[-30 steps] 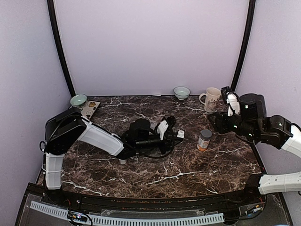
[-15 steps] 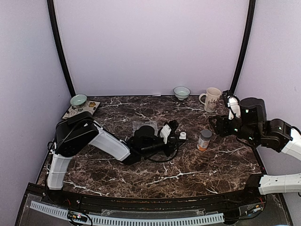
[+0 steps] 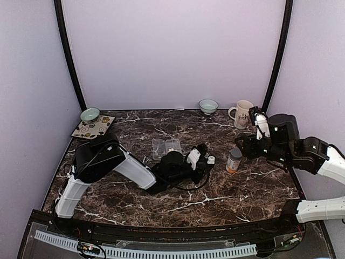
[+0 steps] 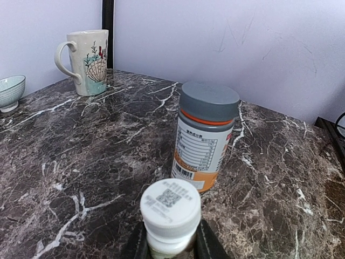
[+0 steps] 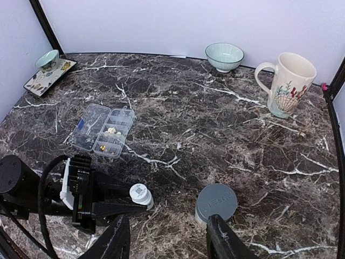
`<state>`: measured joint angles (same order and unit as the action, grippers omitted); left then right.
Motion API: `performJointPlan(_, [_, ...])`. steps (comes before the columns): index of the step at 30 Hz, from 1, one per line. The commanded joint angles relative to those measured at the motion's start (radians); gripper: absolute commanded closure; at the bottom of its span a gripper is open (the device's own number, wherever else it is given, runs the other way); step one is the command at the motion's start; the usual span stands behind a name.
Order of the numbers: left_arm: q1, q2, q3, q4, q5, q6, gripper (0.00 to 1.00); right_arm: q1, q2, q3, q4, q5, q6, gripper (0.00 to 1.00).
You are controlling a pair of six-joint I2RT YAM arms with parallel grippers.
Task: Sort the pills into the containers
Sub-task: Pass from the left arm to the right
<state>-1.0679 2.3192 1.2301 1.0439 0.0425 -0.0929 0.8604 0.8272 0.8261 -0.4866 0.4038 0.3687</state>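
Pills [image 5: 111, 130], pale little ones, are lying inside the clear pill box [image 5: 123, 116], which sits flat on the worktop [image 5: 183, 102] left of centre. Just right of it and nearer, the left claw [image 4: 171, 244] is clamped on a small white bottle [image 4: 170, 208], upright, with the grey-capped orange bottle [image 4: 206, 137] standing a little further right. Over on the right, the right claw [image 5: 168, 220] hangs above the worktop, fingers spread apart and nothing between them, and the shell-painted mug [image 5: 288, 81] stands at the far right.
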Motion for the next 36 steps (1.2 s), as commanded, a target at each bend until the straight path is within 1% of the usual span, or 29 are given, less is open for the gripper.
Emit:
performJointPlan(1, [-0.007,-0.006,0.024,0.009,-0.024,-0.008,1.00,0.005,0.038,-0.059,0.086,-0.058,0.020,0.50])
performJointPlan(7, [-0.007,-0.001,0.013,0.010,-0.020,0.000,1.00,0.006,0.151,-0.043,0.135,-0.114,0.042,0.50])
performJointPlan(16, [-0.007,-0.004,-0.004,0.026,-0.010,-0.001,1.00,0.006,0.323,0.040,0.136,-0.190,0.063,0.49])
performJointPlan(24, [-0.007,-0.009,-0.014,0.038,-0.010,0.004,1.00,0.006,0.443,0.089,0.144,-0.224,0.066,0.48])
performJointPlan(36, [-0.007,-0.020,-0.034,0.067,-0.021,0.005,1.00,0.002,0.566,0.181,0.062,-0.227,0.083,0.48])
